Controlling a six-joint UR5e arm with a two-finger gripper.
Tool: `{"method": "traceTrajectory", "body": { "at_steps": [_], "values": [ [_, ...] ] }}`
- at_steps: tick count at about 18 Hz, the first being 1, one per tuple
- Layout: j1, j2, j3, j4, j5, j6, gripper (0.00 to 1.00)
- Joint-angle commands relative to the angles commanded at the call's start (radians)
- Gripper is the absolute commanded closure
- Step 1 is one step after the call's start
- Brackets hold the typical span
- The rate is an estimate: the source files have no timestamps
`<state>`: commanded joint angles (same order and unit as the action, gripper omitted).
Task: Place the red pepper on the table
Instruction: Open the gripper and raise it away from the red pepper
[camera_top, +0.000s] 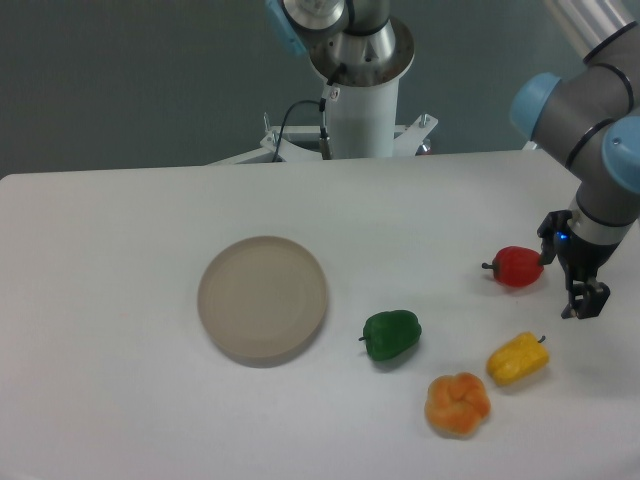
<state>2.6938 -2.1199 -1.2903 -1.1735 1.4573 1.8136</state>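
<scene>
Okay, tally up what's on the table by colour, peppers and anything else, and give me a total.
Red pepper: 1
Green pepper: 1
Yellow pepper: 1
Orange pepper: 1
Beige plate: 1
Total: 5 things on the table

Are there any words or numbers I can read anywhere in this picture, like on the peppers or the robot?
None: no words, labels or numbers can be read.
The red pepper, the other peppers, the plate and the table are plain.
The hand shows only a small blue light, no letters.
</scene>
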Motion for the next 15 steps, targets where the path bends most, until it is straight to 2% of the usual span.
{"method": "traceTrajectory", "body": {
  "at_steps": [2,3,9,15],
  "values": [
    [-0.023,-0.02,0.038,0.005,0.0,-0.037,0.0],
    [-0.037,-0.028,0.046,0.033,0.005,-0.043,0.0],
    [-0.069,-0.037,0.057,0.087,0.006,-0.045,0.0],
    [-0.075,-0.04,0.059,0.092,0.006,-0.048,0.0]
  ]
}}
